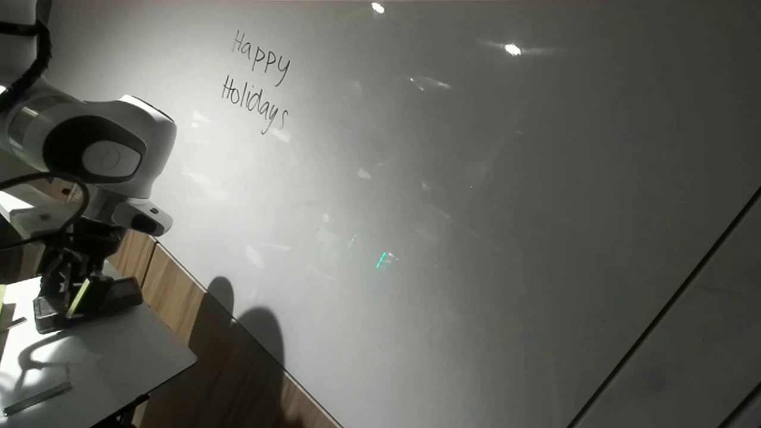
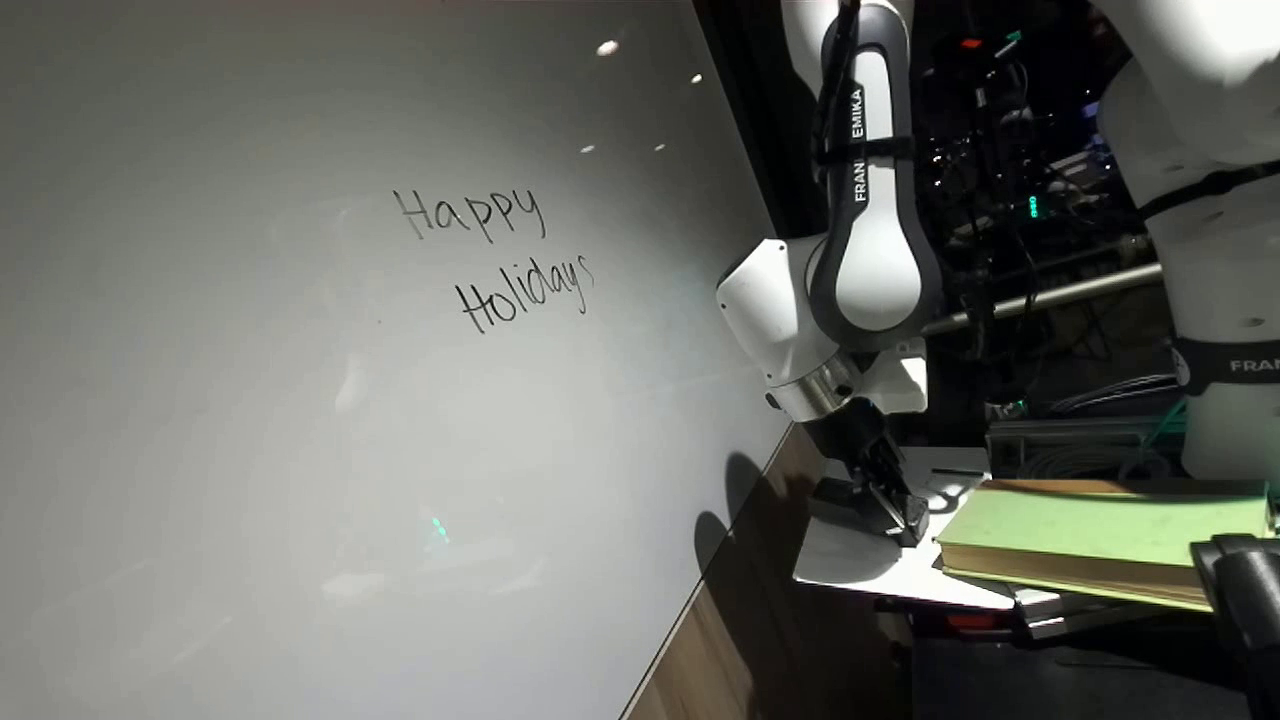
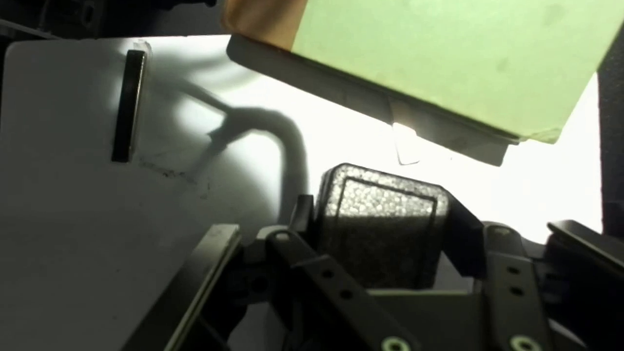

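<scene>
Fingers [image 3: 502, 243] gripping dark block [image 3: 380, 234], handwriting [image 1: 255, 98] only in both exterior views

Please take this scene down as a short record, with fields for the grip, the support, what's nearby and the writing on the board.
Grip: hand closed on a dark block, which sits between its jaws
Support: white panel beneath; whether the block touches it is unclear
Nearby: light-green slab; black strip on the panel
Board: whiteboard with dark handwriting
Text: "Happy Holidays", on two lines
</scene>
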Robot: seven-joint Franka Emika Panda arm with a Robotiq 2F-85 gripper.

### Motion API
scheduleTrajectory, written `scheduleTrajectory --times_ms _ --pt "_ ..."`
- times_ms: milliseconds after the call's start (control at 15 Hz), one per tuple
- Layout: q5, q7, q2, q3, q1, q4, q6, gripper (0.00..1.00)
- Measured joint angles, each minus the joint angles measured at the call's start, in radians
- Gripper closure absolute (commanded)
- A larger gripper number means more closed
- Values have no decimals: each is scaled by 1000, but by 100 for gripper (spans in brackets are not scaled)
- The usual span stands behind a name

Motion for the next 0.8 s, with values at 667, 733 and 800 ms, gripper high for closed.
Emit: scheduleTrajectory --times_ms 667,733,800 --pt "-139 41 -1 -15 0 19 21 63" --pt "-146 44 -1 -15 0 19 21 63" --pt "-150 46 -1 -15 1 20 21 63"
